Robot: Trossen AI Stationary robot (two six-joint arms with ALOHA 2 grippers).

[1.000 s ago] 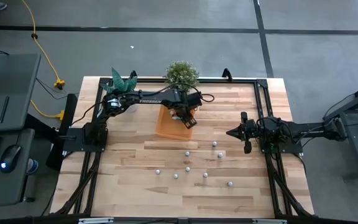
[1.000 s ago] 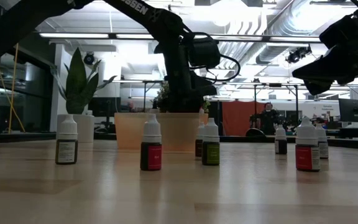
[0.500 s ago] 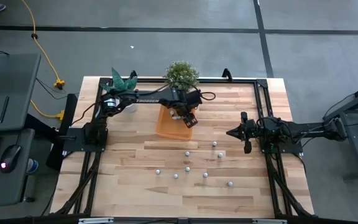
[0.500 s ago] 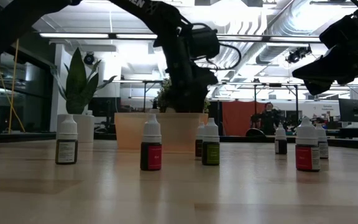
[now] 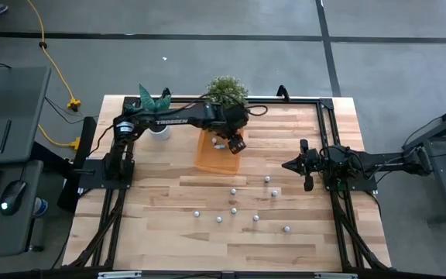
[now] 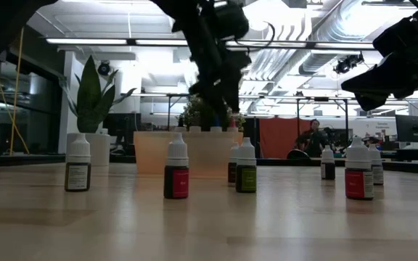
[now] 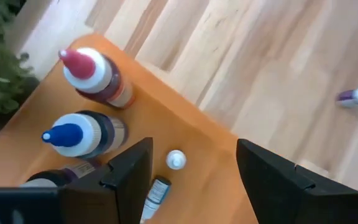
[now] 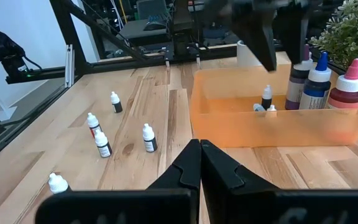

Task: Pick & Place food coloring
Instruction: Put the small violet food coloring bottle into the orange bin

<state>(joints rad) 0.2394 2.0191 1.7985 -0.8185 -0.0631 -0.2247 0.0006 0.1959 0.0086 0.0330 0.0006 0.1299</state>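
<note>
Seen from above, the orange tray point(image 5: 211, 153) sits toward the back of the wooden table point(image 5: 153, 225), just in front of a bushy plant point(image 5: 226, 91). The left gripper point(image 5: 235, 144) hangs over the tray's right end. The right gripper point(image 5: 294, 164) waits well to the tray's right. About eight food coloring bottles point(image 5: 234, 209), showing as tiny white caps, stand scattered in front of the tray, so most of the job appears left.

From table level, the bottles are small, white-capped, with dark, red or green bodies, all upright.

The left wrist camera shows its dark fingers point(image 7: 126, 174) spread apart and empty above the tray, where two tiny bottles point(image 7: 176, 160) lie beside larger nozzle-topped bottles point(image 7: 92, 78); a few seem delivered.

The right wrist camera shows its fingers point(image 8: 188, 168) pressed together, holding nothing.
</note>
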